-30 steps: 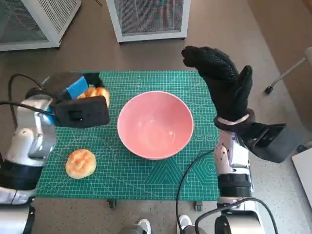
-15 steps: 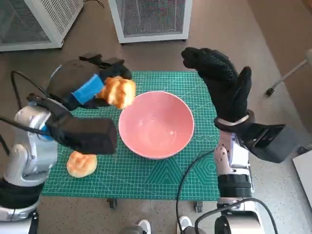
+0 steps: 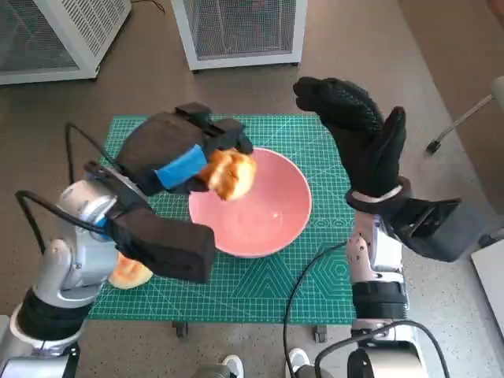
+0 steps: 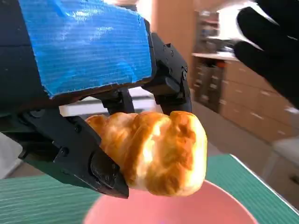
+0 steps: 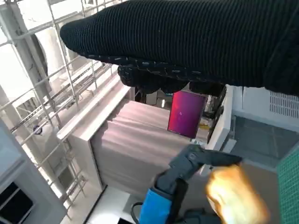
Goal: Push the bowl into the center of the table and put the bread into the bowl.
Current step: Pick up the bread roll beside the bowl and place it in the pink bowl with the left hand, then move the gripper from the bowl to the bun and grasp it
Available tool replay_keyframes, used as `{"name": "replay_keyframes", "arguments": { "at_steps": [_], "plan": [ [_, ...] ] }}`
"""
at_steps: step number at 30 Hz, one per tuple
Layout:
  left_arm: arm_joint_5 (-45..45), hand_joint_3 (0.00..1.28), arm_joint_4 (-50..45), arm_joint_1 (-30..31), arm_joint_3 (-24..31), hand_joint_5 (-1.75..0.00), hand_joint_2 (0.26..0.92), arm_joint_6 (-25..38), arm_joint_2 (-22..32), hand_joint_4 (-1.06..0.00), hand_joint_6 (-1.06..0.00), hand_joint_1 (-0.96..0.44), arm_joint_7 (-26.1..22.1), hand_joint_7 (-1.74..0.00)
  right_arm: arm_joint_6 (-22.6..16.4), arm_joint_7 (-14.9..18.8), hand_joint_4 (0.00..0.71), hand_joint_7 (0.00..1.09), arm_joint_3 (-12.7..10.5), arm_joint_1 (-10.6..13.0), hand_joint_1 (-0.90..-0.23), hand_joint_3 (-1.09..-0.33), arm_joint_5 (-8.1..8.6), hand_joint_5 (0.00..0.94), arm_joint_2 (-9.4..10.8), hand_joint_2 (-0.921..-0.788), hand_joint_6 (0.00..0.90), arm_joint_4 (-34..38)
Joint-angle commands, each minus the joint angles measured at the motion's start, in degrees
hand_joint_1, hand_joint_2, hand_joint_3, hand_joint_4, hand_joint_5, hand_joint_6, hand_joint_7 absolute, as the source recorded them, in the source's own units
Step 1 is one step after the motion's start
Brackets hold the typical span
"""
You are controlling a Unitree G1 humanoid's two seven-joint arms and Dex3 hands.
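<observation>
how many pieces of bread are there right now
2. One golden bread roll is held by the blue-taped left hand above the pink bowl; a second round bun lies on the green mat, mostly hidden behind the left arm.

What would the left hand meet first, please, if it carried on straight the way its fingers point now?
Most likely the right hand. The left hand, holding the bread above the pink bowl, points across the bowl's far rim toward that raised glove. The heights are unclear, so it might pass beneath it.

Below me I see a green gridded cutting mat (image 3: 260, 291) covering the table, two white mesh-fronted cabinets (image 3: 240, 30) on the brown floor (image 3: 354, 47) beyond it, and white shoe tips (image 3: 233, 364) near its closest edge.
</observation>
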Motion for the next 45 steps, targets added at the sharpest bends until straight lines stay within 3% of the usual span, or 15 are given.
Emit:
{"name": "replay_keyframes", "arguments": {
  "at_steps": [1, 8, 11, 12, 13, 15, 16, 19, 22, 28, 45],
  "plan": [
    [-0.8, 0.03, 3.0, -1.5, -0.6, -1.1, 0.92, -2.2, -0.3, -0.76, -0.63, 0.0, -0.6, -1.14, 1.0, -0.2, 0.207, 0.09, -0.1, 1.8, -0.679, -0.774, 0.38, 0.002, -0.5, -0.921, 0.273, -0.6],
    [-2.8, 0.05, 5.9, -2.1, 0.0, -1.14, 0.92, -3.3, -1.1, -0.75, -0.61, 0.0, -1.9, -1.14, 1.4, -0.4, 0.205, 0.09, -0.2, 2.2, -0.684, -0.777, 0.58, 0.001, -0.4, -0.921, 0.271, -1.3],
    [-4.0, 0.12, 5.7, -1.9, 0.3, -1.23, 0.921, -1.5, -1.8, -0.67, -0.52, 0.0, -3.2, -1.22, 1.5, -0.5, 0.205, 0.09, -0.3, 2.2, -0.683, -0.778, 0.58, 0.001, -0.3, -0.921, 0.271, -1.5],
    [-4.4, 0.13, 5.5, -1.8, 0.4, -0.97, 0.897, -0.9, -1.9, -0.58, -0.47, 0.03, -3.7, -1.01, 1.5, -0.6, 0.205, 0.09, -0.3, 2.2, -0.683, -0.778, 0.57, 0.001, -0.3, -0.921, 0.271, -1.5],
    [-4.8, 0.12, 5.1, -1.6, 0.5, -0.84, 0.893, 0.1, -2.0, -0.57, -0.47, 0.04, -4.4, -0.9, 1.5, -0.7, 0.205, 0.09, -0.3, 2.3, -0.683, -0.778, 0.54, 0.001, -0.2, -0.921, 0.272, -1.5],
    [-5.2, 0.08, 4.2, -1.3, 0.6, -0.38, 0.882, 1.8, -2.1, -0.51, -0.47, 0.06, -5.6, -0.49, 1.5, -0.9, 0.204, 0.09, -0.2, 2.3, -0.683, -0.779, 0.49, 0.0, -0.1, -0.921, 0.272, -1.6],
    [-5.3, 0.06, 3.8, -1.2, 0.5, -0.24, 0.874, 2.5, -2.1, -0.46, -0.46, 0.06, -6.1, -0.36, 1.6, -0.9, 0.204, 0.09, -0.2, 2.4, -0.683, -0.779, 0.46, 0.0, 0.0, -0.921, 0.272, -1.7],
    [-4.7, 0.02, 1.8, -0.8, 0.2, -0.08, 0.851, 5.2, -1.6, -0.33, -0.4, 0.03, -7.9, -0.17, 1.6, -1.1, 0.203, 0.1, -0.1, 2.4, -0.683, -0.779, 0.48, 0.0, 0.2, -0.921, 0.273, -1.7],
    [-3.7, 0.01, 0.6, -0.7, -0.2, -0.03, 0.824, 6.6, -1.0, -0.22, -0.35, -0.01, -9.0, -0.09, 1.7, -1.2, 0.203, 0.1, 0.0, 2.5, -0.684, -0.777, 0.43, 0.0, 0.3, -0.921, 0.273, -1.7],
    [-3.3, 0.0, -1.7, 0.0, 0.7, 0.0, 0.797, 6.6, 0.9, -0.11, -0.29, -0.07, -9.9, -0.02, 1.7, -1.3, 0.204, 0.1, 0.1, 2.6, -0.684, -0.773, 0.34, 0.001, 0.5, -0.921, 0.273, -1.9],
    [-7.8, 0.0, -14.1, 6.9, 12.1, 0.0, 0.782, 11.3, 6.5, -0.04, -0.25, -0.14, -11.9, 0.0, 2.0, -1.0, 0.206, 0.11, 0.3, 2.9, -0.693, -0.758, 0.59, 0.001, 0.7, -0.921, 0.276, -1.8]
  ]
}}
